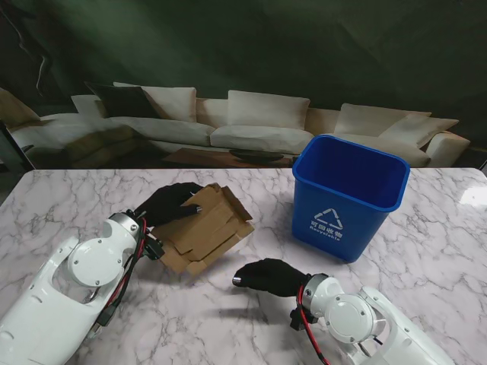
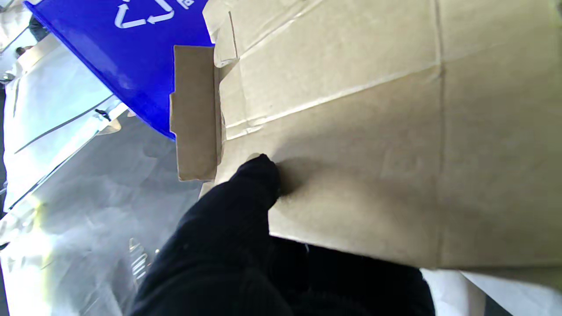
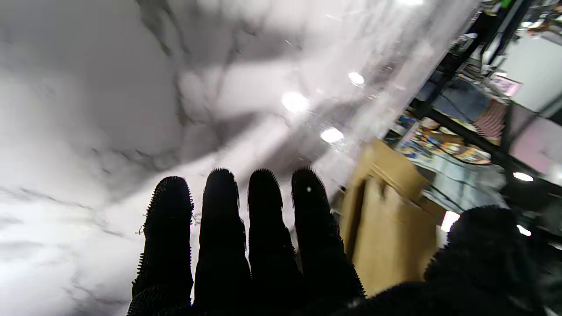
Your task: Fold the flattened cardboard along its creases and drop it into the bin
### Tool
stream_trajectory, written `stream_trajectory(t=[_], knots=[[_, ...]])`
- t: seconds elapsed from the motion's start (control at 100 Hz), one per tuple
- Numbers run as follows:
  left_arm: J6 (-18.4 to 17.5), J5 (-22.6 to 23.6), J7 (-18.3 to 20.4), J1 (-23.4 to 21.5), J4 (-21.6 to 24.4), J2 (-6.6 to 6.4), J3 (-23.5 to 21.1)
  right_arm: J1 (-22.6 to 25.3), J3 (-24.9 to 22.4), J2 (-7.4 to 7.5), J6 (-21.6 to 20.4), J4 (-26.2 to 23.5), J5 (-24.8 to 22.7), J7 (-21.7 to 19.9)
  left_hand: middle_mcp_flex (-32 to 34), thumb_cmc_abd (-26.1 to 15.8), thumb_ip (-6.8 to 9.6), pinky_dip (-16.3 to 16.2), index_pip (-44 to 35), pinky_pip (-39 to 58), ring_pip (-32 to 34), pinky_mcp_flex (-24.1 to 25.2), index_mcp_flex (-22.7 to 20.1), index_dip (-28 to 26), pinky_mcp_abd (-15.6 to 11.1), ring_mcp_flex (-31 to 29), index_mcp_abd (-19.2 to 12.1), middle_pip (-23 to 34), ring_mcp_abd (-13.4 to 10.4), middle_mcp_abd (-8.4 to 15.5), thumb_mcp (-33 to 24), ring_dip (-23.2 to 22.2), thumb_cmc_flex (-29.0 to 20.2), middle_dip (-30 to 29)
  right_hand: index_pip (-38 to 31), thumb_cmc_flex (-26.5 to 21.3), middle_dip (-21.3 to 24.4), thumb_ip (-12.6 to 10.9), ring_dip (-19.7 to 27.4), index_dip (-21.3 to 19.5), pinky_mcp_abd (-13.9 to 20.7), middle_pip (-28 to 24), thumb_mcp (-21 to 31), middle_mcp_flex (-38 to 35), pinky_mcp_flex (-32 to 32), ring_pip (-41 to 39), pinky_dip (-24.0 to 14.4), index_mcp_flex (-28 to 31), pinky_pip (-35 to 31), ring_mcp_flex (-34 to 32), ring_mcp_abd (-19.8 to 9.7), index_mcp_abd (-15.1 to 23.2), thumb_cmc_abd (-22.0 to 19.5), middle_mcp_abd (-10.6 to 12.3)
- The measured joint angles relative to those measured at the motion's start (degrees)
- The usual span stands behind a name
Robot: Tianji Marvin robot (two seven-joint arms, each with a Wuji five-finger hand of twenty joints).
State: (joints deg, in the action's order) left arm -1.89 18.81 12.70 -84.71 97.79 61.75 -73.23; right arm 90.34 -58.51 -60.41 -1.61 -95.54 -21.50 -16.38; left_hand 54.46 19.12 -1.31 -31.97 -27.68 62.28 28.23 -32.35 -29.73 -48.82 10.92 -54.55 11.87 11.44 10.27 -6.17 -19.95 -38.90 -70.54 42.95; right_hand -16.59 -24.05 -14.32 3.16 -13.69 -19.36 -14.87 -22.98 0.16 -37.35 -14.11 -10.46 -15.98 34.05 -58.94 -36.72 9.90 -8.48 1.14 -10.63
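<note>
The brown cardboard (image 1: 207,233) is partly folded and sits left of the table's middle, with one flap raised at its far side. My left hand (image 1: 169,203) in its black glove grips its far left edge. In the left wrist view the thumb (image 2: 252,188) presses on the cardboard (image 2: 373,131) while other fingers lie beneath it. The blue bin (image 1: 346,194) stands upright to the right of the cardboard, with a white recycling mark on its side (image 2: 131,57). My right hand (image 1: 270,275) hovers open, nearer to me than the cardboard, its fingers (image 3: 224,237) stretched out flat. The cardboard (image 3: 390,232) shows beyond them.
The marble table (image 1: 426,251) runs wide on both sides. A backdrop picturing a pale sofa (image 1: 251,125) stands behind the table's far edge. In the right wrist view, shelves with clutter (image 3: 456,131) appear past the table.
</note>
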Motion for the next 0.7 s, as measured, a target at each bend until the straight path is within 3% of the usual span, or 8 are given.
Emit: stream_trajectory(t=[0.11,0.18,0.27,0.38,0.45,0.54,0.67,0.7], knots=[[-2.03,-0.31,-1.21,-1.08,1.08,0.2,-0.08,-2.28,3.01,0.13,4.2,1.69,-0.35,-0.47,0.0,0.01,0.0,0.0,-0.69,0.0,0.0,0.27,0.16,-0.43,0.04,0.01,-0.07,0.45,0.02,0.0,0.0,0.04,0.0,0.0,8.67,1.9,1.18,-0.01,1.6,2.37,1.77,2.86,-0.14,9.49,5.1,2.97,0.0,-10.0,2.76,7.91,-0.38,-2.72,-0.5,-0.23],[-2.84,-1.24,-2.03,-1.64,1.5,0.34,0.02,-3.54,4.35,-0.07,6.53,2.54,-0.66,0.22,0.0,0.01,0.0,0.0,-0.92,0.0,0.0,0.29,0.17,-0.45,0.05,0.01,-0.07,0.47,0.02,0.0,0.0,0.06,0.0,0.0,11.94,1.91,1.64,-0.01,2.47,3.34,7.73,3.92,-0.14,13.98,7.4,4.29,-0.98,-15.0,0.85,11.24,-2.22,-4.5,-0.48,-0.73],[-3.69,-2.38,-2.56,-2.19,1.9,0.49,0.32,-4.25,5.25,-0.76,9.67,2.75,-0.2,2.85,0.0,0.01,0.0,-0.01,-1.08,0.0,0.0,0.3,0.18,-0.45,0.06,0.02,-0.08,0.5,0.02,0.0,0.0,0.07,0.0,0.0,15.44,1.91,1.93,-0.01,2.96,3.56,6.24,4.39,-0.14,19.14,11.06,5.13,0.8,-19.48,4.54,14.56,-1.36,-5.95,-0.46,-0.86],[-4.02,-4.08,-2.97,-2.68,2.23,0.66,0.93,-4.78,5.82,-1.81,8.44,4.04,1.21,6.45,0.0,0.01,0.0,-0.01,-1.15,0.0,0.0,0.3,0.18,-0.45,0.06,0.02,-0.09,0.51,0.02,0.0,0.0,0.15,0.0,0.0,17.42,1.63,2.54,-0.02,3.01,3.72,3.19,5.19,0.56,24.77,13.63,5.61,2.72,-23.28,8.46,16.41,-2.12,-6.05,1.2,-0.13],[-4.0,-3.83,-2.97,-2.71,2.23,0.72,1.33,-4.92,5.93,-2.74,5.62,5.46,2.99,10.04,0.0,0.01,-0.01,-0.01,-1.24,0.0,0.0,0.31,0.18,-0.45,0.06,0.02,-0.09,0.52,0.02,0.0,0.0,0.51,0.0,0.0,17.63,1.82,3.96,-0.02,3.41,10.13,2.5,6.24,4.47,25.67,14.03,5.71,2.75,-23.14,9.79,16.84,-2.14,-6.05,1.93,0.24],[-3.91,-3.79,-3.05,-2.59,2.0,0.85,1.73,-5.24,6.14,-3.74,5.03,6.31,4.44,12.04,0.0,0.01,-0.01,-0.01,-1.46,0.0,0.0,0.31,0.18,-0.44,0.06,0.02,-0.1,0.54,0.02,0.0,0.0,0.64,0.0,0.0,18.34,7.55,5.16,-0.02,3.41,15.11,1.82,9.67,17.86,26.27,14.58,5.71,3.23,-23.14,11.02,16.84,-2.14,-5.18,6.77,0.61],[-3.85,-3.9,-4.06,-2.29,1.42,1.1,2.21,-5.53,5.95,-4.8,3.65,6.82,10.46,12.41,0.0,0.01,-0.01,-0.01,-1.5,0.0,0.0,0.31,0.19,-0.45,0.06,0.03,-0.1,0.56,0.02,0.0,-0.01,0.66,0.0,0.0,18.33,9.05,6.06,0.38,3.41,16.54,0.53,11.67,22.07,26.27,15.16,5.72,3.46,-23.14,11.97,17.61,-2.14,-3.27,10.36,1.21],[-3.8,-3.74,-4.27,-2.25,1.37,1.14,2.26,-5.59,5.94,-4.93,1.98,7.13,10.34,12.67,0.0,0.01,-0.01,-0.01,-1.52,0.0,0.0,0.31,0.19,-0.44,0.06,0.03,-0.11,0.56,0.03,0.0,-0.01,0.66,0.0,0.0,18.18,9.73,6.16,0.66,3.41,13.91,0.48,11.87,22.78,26.27,15.27,5.72,3.47,-23.14,12.28,17.59,-2.14,-3.07,11.35,1.3]])
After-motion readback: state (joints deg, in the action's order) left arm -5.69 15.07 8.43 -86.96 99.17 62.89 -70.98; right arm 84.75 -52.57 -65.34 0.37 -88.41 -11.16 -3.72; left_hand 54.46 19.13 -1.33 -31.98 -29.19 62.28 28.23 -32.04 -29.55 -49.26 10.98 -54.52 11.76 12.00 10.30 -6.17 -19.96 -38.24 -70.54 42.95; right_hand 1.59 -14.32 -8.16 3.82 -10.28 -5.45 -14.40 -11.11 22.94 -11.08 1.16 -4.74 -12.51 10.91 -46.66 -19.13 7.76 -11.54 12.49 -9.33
